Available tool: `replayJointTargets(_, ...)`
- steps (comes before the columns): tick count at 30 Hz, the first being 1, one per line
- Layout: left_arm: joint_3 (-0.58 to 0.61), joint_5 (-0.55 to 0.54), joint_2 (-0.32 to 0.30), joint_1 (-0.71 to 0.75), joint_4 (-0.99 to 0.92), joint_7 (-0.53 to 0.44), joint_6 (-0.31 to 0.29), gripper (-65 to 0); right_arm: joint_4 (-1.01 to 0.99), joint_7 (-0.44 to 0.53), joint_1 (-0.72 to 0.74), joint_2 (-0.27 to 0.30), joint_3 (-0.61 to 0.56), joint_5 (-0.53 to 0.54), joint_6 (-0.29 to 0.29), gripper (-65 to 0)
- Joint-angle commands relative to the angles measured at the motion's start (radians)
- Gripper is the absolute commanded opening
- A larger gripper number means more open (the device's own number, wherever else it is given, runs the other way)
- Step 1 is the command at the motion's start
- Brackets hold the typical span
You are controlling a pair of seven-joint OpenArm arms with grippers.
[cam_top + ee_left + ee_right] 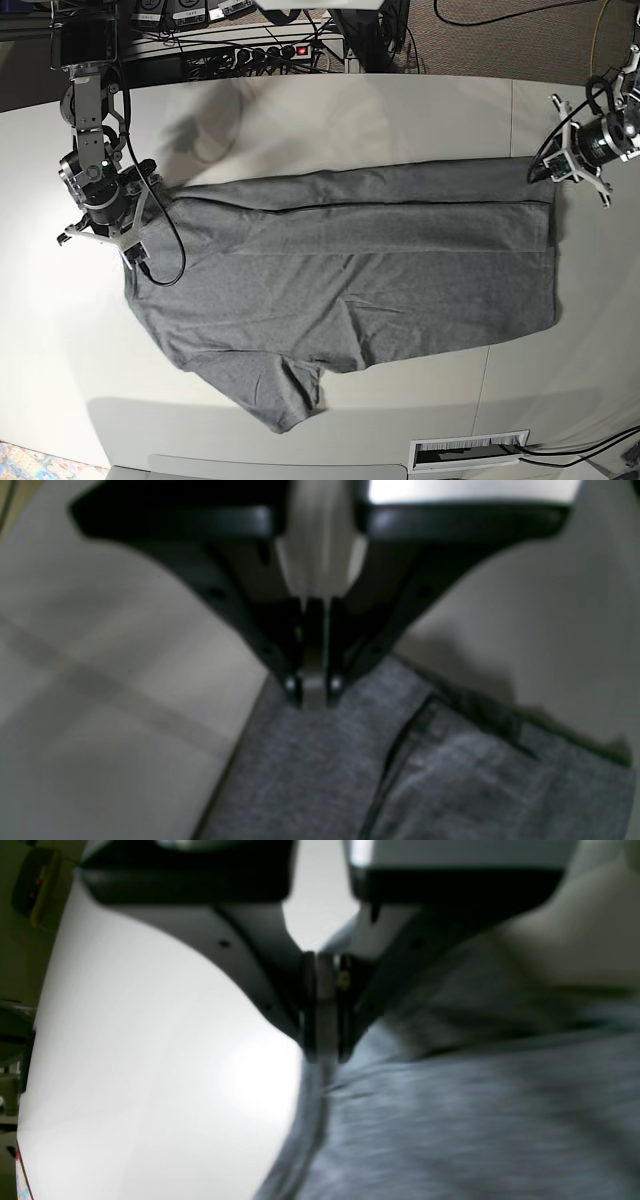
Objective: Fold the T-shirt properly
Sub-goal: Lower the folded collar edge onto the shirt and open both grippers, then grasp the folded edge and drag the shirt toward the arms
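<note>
We're looking at the black, tapering two-fingered gripper (317, 695), reaching down from the top of the frame, its jaws closed together at centre! Below its tips we see the dark grey cotton T-shirt (300, 780), layered towards the lower right, and around it we have the smooth pale grey tabletop (125, 730), faintly shadowed at left.

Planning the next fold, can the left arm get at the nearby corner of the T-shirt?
Probably yes: the left claw appears right over that corner of the T-shirt, with nothing visible between, and its jaws are shut on it, already holding it.
</note>
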Motion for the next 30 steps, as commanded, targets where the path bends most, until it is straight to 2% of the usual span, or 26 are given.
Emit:
replayJointTargets(1, -0.012, 0.01, -0.035, -0.005, 0.004, 0.014, 0.005, -65.0, 0.014, 0.022, 0.019, 0.017, 0.008, -0.005, -0.009, -65.0)
replayJointTargets(3, -0.012, 0.009, -0.055, -0.005, 0.01, 0.013, 0.019, -65.0, 0.014, 0.023, 0.019, 0.017, 0.008, 0.003, -0.009, -65.0)
replayJointTargets(7, -0.012, -0.034, -0.08, -0.005, 0.084, 0.014, 0.008, -65.0, 0.014, 0.024, 0.019, 0.017, 0.008, 0.072, -0.009, -65.0)
replayJointTargets(13, -0.012, -0.105, -0.081, -0.005, 0.231, 0.042, 0.007, -65.0, 0.014, 0.017, 0.019, 0.016, 0.008, 0.168, -0.009, -65.0)
replayJointTargets(18, -0.012, -0.121, -0.032, -0.005, 0.213, 0.06, 0.009, -65.0, 0.014, 0.016, 0.019, 0.011, 0.007, 0.269, -0.008, -65.0)
replayJointTargets(21, -0.012, -0.12, 0.013, -0.005, 0.164, 0.058, 0.012, -65.0, 0.014, 0.016, 0.018, 0.011, 0.007, 0.28, -0.006, -65.0)
replayJointTargets(24, -0.012, -0.064, 0.051, -0.005, 0.116, 0.005, 0.02, -65.0, 0.013, 0.012, 0.013, 0.011, 0.007, 0.28, -0.006, -65.0)
replayJointTargets(30, -0.012, -0.043, 0.062, -0.005, 0.087, -0.011, 0.011, -65.0, -0.019, 0.012, -0.01, 0.005, 0.007, 0.331, -0.005, -65.0)
